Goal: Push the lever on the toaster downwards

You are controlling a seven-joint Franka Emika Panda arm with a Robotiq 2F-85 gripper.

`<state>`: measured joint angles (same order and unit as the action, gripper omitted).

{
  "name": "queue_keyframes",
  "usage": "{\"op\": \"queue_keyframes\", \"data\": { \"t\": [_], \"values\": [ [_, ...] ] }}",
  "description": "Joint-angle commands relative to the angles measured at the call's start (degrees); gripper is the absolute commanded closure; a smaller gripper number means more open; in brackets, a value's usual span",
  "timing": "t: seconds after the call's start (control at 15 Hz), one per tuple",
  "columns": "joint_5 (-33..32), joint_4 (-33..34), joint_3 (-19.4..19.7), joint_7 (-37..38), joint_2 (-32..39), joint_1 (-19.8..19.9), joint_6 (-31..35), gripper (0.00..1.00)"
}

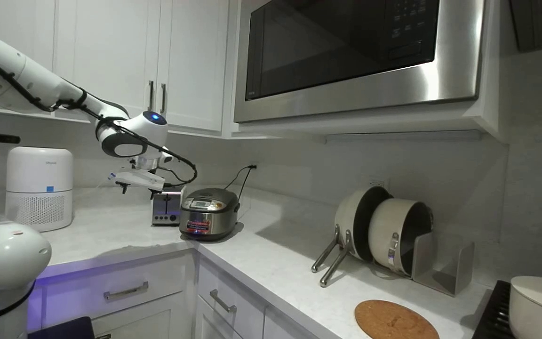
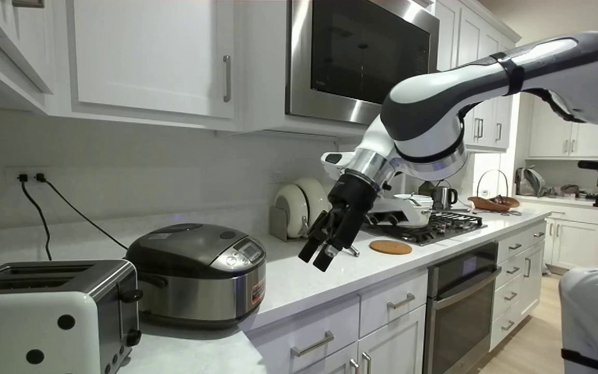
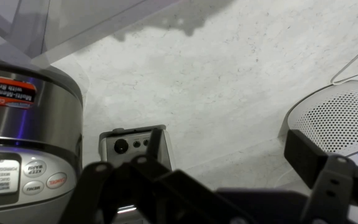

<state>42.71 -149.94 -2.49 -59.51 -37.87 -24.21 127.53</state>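
The silver toaster (image 1: 166, 208) stands on the corner counter beside the rice cooker. In an exterior view its near side is white with black dots (image 2: 34, 324), with two slots on top. Its black lever (image 2: 132, 296) sticks out high on the dark end face, above a round dial (image 2: 133, 337). My gripper (image 1: 138, 189) is open and empty, above the counter and apart from the toaster. It also shows in another exterior view (image 2: 315, 258). In the wrist view the fingers (image 3: 225, 151) are wide apart; the left one covers part of the toaster (image 3: 130, 152), and the lever is hidden.
The rice cooker (image 2: 195, 280) stands close beside the toaster and shows at the left of the wrist view (image 3: 33, 124). A white air purifier (image 1: 39, 188) stands on the other side. Cabinets (image 1: 111, 56) and a microwave (image 1: 337, 52) hang above. Power cords (image 2: 78, 213) run behind.
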Motion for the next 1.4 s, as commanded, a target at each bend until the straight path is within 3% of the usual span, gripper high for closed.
{"op": "queue_keyframes", "data": {
  "t": [0.0, 0.27, 0.47, 0.6, 0.87, 1.07, 1.33],
  "values": [
    [-0.21, 0.22, -2.45, -0.46, 0.48, 0.01, 0.85, 0.00],
    [-0.17, 3.27, -10.86, 0.83, 4.88, -4.00, 6.09, 0.00],
    [-2.97, 5.36, -18.68, 5.30, 9.08, -5.29, 17.28, 0.00],
    [-7.02, 6.45, -21.72, 10.07, 11.99, -5.63, 25.13, 0.00],
    [-23.08, 9.31, -23.51, 24.61, 18.11, -3.98, 33.69, 0.00],
    [-35.49, 12.16, -23.25, 35.69, 21.77, -1.75, 34.85, 0.00],
    [-45.43, 16.93, -23.54, 45.21, 26.81, 0.76, 34.29, 0.00]
  ]
}}
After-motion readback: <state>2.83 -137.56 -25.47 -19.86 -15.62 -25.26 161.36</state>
